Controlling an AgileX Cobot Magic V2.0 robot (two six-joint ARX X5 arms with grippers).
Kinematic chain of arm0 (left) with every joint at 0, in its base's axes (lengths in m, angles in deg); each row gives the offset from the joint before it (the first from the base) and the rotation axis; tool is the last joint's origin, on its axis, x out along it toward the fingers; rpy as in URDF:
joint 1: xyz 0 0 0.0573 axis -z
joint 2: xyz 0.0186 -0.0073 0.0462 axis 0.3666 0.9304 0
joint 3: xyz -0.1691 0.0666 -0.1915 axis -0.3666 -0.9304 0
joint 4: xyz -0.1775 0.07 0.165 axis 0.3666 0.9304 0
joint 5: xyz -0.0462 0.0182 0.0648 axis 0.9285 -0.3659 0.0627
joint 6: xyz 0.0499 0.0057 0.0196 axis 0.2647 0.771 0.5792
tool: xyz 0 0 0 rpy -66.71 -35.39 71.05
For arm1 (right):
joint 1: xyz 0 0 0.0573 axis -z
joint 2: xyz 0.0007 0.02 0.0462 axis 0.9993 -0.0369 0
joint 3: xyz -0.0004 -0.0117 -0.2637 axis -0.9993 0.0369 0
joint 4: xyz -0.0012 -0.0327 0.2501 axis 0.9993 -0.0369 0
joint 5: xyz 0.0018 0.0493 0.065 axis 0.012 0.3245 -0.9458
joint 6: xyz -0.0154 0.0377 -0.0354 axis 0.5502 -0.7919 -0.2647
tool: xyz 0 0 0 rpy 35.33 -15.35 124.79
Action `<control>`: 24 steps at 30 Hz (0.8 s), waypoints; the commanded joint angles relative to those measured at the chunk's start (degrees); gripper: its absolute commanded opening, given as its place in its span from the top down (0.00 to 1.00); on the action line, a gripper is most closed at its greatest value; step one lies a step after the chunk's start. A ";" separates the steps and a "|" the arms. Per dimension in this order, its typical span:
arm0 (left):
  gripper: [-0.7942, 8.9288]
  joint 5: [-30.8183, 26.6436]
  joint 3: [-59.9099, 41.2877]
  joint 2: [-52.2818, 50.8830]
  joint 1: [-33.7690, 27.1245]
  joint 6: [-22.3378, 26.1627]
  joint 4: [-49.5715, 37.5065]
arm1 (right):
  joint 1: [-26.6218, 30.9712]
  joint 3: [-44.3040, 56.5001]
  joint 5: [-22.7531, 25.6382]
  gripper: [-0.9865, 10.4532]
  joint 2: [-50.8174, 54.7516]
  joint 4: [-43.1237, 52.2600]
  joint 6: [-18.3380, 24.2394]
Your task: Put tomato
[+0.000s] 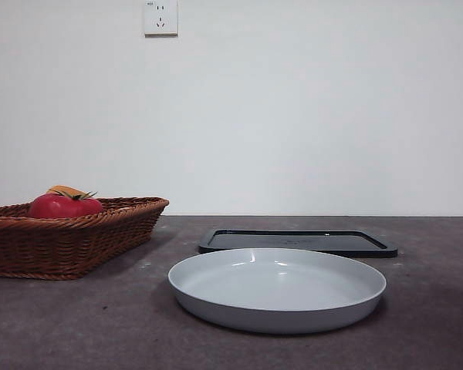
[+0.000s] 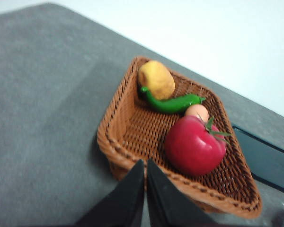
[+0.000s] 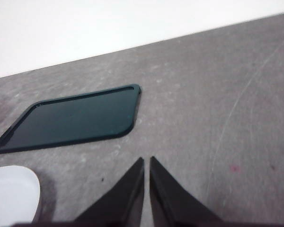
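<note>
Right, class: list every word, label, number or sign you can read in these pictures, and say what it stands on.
None can be read.
Wall socket: a tiny mark at its top left corner, too small to read.
Basket, tomato, white plate, dark tray: no lettering visible.

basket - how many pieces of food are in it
4, all seen in the left wrist view of the wicker basket: the tomato, a small pale egg-like piece touching it, a green pepper, and a yellow-brown oval fruit at one corner. Anything smaller behind them could be hidden.
</note>
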 commanded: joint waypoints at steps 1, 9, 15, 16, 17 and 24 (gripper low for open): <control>0.91 0.39 2.38 0.26 -0.11 -1.46 2.29 | 0.11 -2.93 -0.04 0.91 -0.15 -0.94 -2.14; 0.91 3.30 10.47 4.28 -0.07 -1.14 7.32 | 0.11 -13.51 -0.46 0.91 -6.78 -2.62 -1.99; 0.91 7.17 19.74 11.89 -0.07 3.72 11.37 | 0.09 -25.16 -5.44 0.91 -17.42 -8.39 2.54; 0.91 8.04 21.77 13.75 -0.07 4.94 12.61 | 0.04 -27.50 -6.43 0.91 -19.56 -10.19 3.58; 0.91 8.98 23.54 15.47 -0.04 6.25 13.73 | 0.00 -29.44 -7.28 0.91 -21.33 -11.74 4.44; 0.91 16.72 37.42 29.27 0.17 15.91 24.37 | -0.13 -44.41 -15.78 0.91 -34.77 -25.40 11.06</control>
